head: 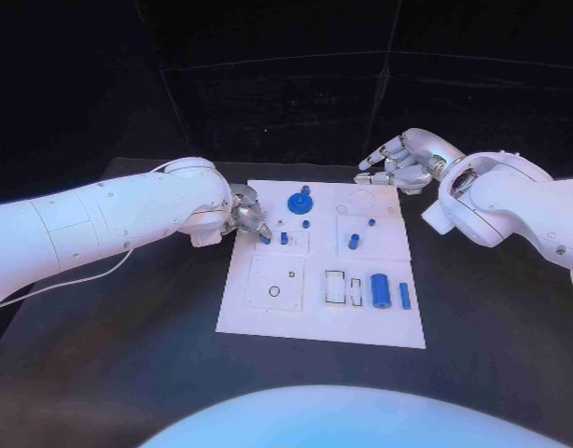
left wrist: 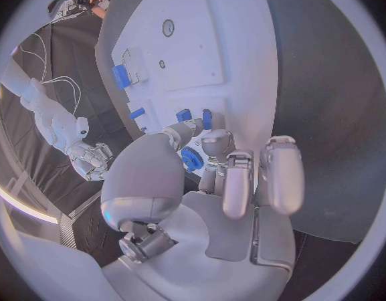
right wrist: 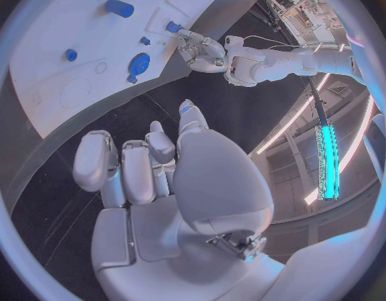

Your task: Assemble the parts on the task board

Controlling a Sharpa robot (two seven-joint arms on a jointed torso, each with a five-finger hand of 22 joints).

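Left robot hand (head: 247, 217) sits right at the left edge of the task board (head: 314, 322), fingers curled down onto the board by a small blue peg (head: 283, 238). Honestly can't tell if it's pinching that peg or just touching down next to it; the wrist view has its fingers (left wrist: 241, 180) bent forward over the board with blue bits peeking out past them, and that doesn't settle it.

Just beyond that hand, toward the board's far edge, there's the round blue gear-looking part (head: 300, 203), with a tiny blue peg (head: 305, 224) near it. Further toward the right hand's side, another short blue peg (head: 354, 242) stands mid-board. Nearer the robot, a fat blue cylinder (head: 381, 291) lies beside a thin blue bar (head: 405, 296), next to a rectangular slot.

Right robot hand (head: 397, 161) hovers off the board's far right corner above the black worktop (head: 125, 355), well clear of all parts. Its fingers (right wrist: 126, 170) are loosely curled and apart, holding nothing.
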